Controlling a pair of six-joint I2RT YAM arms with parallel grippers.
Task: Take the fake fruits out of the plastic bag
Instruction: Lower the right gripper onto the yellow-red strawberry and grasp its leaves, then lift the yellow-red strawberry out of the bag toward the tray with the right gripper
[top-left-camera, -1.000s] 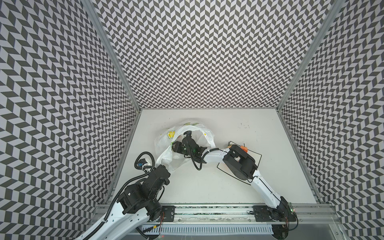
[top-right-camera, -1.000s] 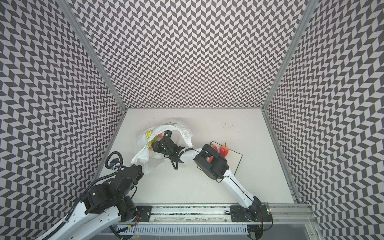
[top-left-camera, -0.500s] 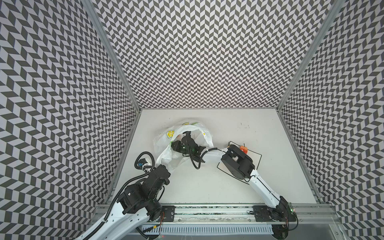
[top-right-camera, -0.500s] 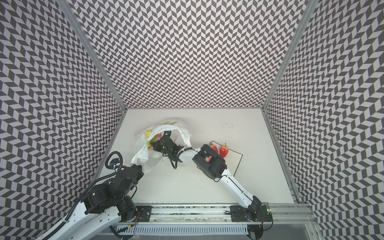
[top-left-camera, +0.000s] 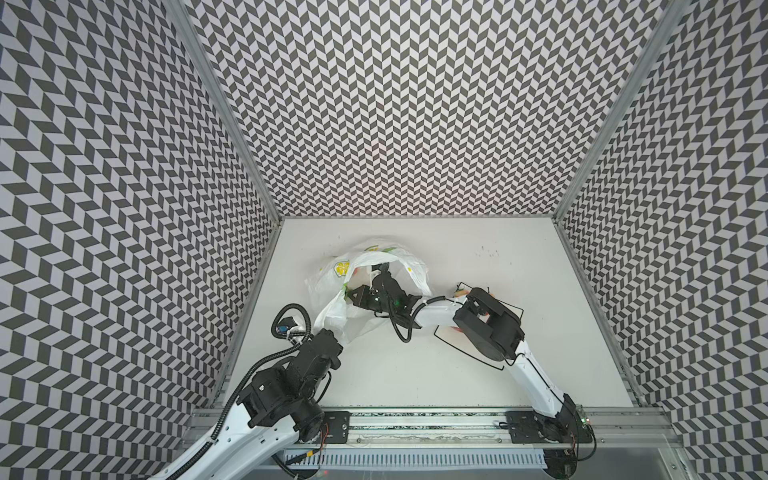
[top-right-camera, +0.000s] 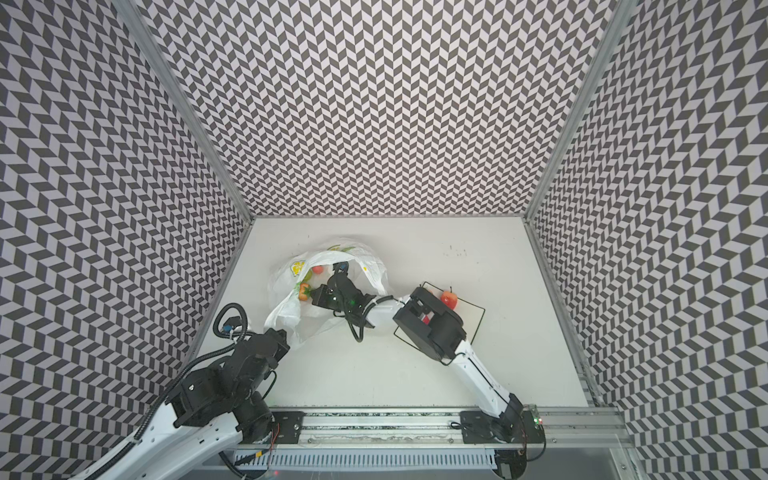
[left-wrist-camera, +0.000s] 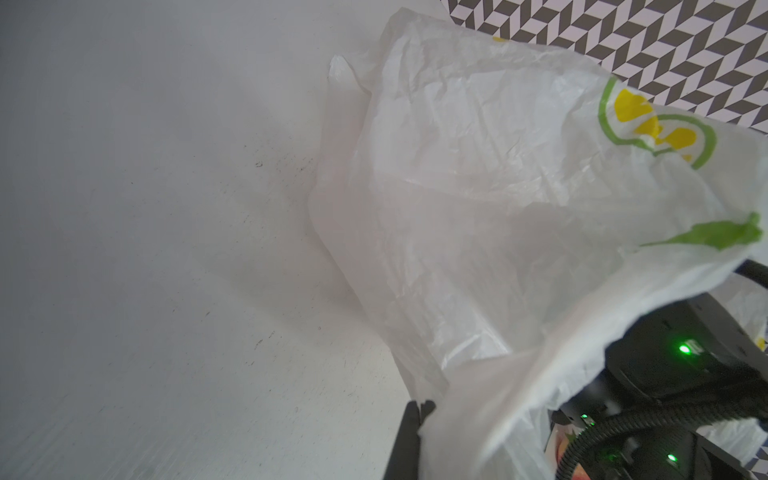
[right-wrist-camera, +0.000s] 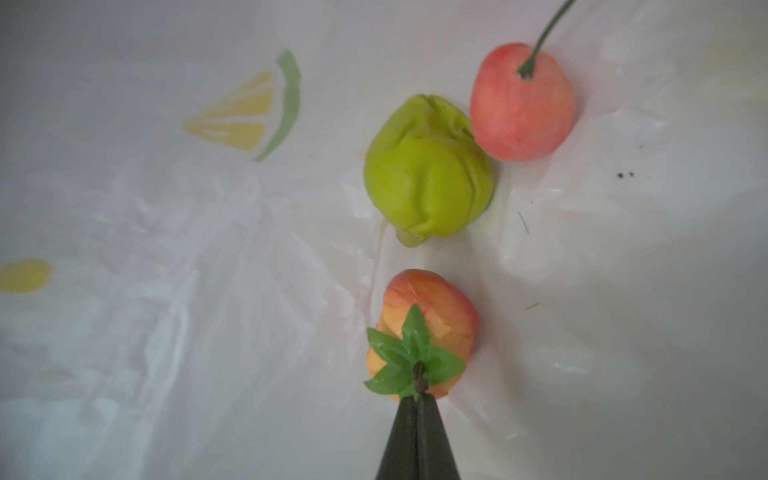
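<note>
Closing over the last second, the right gripper (right-wrist-camera: 417, 399) now has its jaws pressed together on the tiny stem at the green cap of a strawberry (right-wrist-camera: 428, 328), which lies inside the plastic bag (left-wrist-camera: 478, 187). A yellow-green pear (right-wrist-camera: 428, 174) and a cherry (right-wrist-camera: 521, 104) lie side by side just beyond it on the bag's floor. The left gripper (left-wrist-camera: 417, 411) is clamped on the bag's rim, holding the mouth up. The pick looks made. Lifting the strawberry out toward the square sheet (top-right-camera: 467, 316), where a red fruit (top-right-camera: 448, 298) already rests, should follow, though so thin a hold may slip.
</note>
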